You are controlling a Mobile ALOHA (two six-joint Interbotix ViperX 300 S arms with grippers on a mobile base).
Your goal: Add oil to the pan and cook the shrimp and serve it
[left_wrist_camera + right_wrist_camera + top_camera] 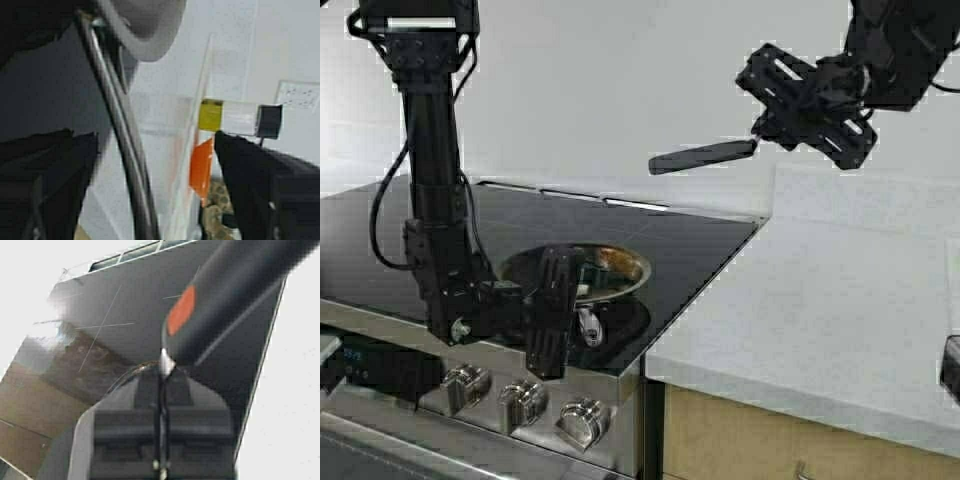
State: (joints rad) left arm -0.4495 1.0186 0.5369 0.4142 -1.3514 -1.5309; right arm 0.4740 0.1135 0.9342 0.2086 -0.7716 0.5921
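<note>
Only right fingers clenched: left (557, 300) hiding pan (610, 272) handle, right (772, 128) grasping spatula (700, 157).

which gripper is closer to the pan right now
Left. The left gripper is down at the pan, open by its handle at the near rim. The right gripper is raised well above and to the right, holding a black spatula.
</note>
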